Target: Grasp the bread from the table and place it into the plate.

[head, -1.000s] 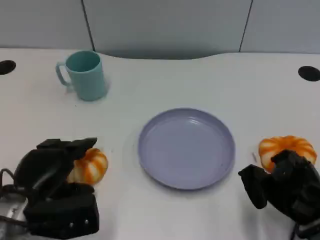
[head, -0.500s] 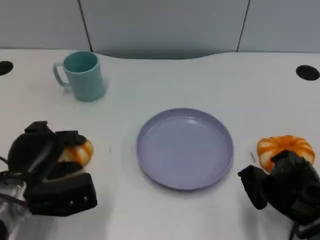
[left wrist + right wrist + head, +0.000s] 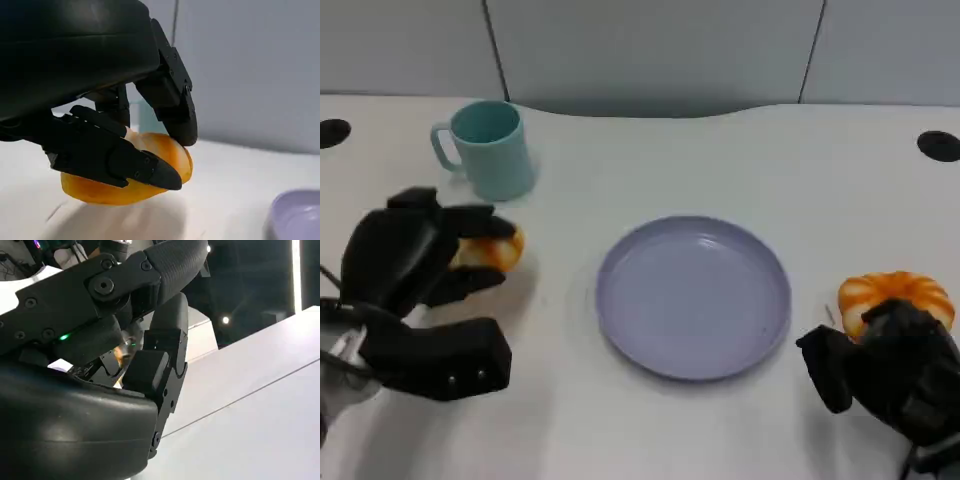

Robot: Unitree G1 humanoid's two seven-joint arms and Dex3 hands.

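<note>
While white table [image 3: 720, 160] spans whole scene, lilac plate [image 3: 693, 296] sits at centre, bare. Left hand [image 3: 405, 262] left of plate, fingers wrapped around orange bun [image 3: 492, 250], bun lifted off table, shadow beneath it in left wrist view [image 3: 135, 172]. Right hand [image 3: 885, 370] low at right edge, fingers curled in, holding nothing, just in front of second bun [image 3: 892, 295] on table. Teal mug [image 3: 488, 150] upright at far left, behind left hand.
</note>
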